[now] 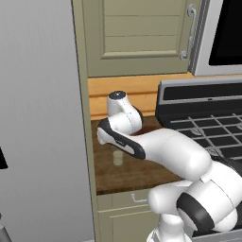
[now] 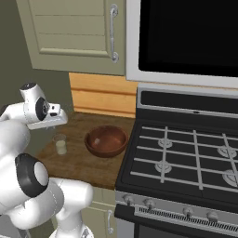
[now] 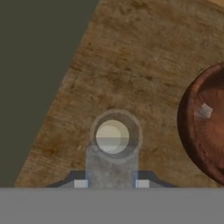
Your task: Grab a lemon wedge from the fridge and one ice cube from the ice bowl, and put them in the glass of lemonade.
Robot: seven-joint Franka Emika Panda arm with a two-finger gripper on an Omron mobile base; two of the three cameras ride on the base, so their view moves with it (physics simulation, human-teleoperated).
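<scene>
**Op:** What's nearest the cam?

**Me:** My claw point(image 3: 111, 183). In the hand view its two dark tips stand a bit apart. Can't tell if anything's pinched btwn them.

**Op:** OK, go big to small.

**Me:** The fridge point(image 1: 38, 94) is the grey steel wall on the far left of the left base view. The stove point(image 2: 186, 158) is black w/ grates, to the right of the counter. The counter point(image 2: 93, 169) is a dark wood top btwn fridge and stove, w/ a beige cabinet point(image 2: 69, 32) above it.

**Op:** Task stuff?

**Me:** The ice bowl point(image 2: 106, 141) is reddish-brown and sits on the counter near the stove edge. The glass of lemonade point(image 3: 112, 137) stands upright w/ pale yellow liquid, left of the bowl and apart from it. It's straight under my claw, and its rim sits just above the tips in the hand view.

**Op:** Smallest?

**Me:** One ice cube point(image 3: 204, 110), pale, inside the bowl.
</scene>
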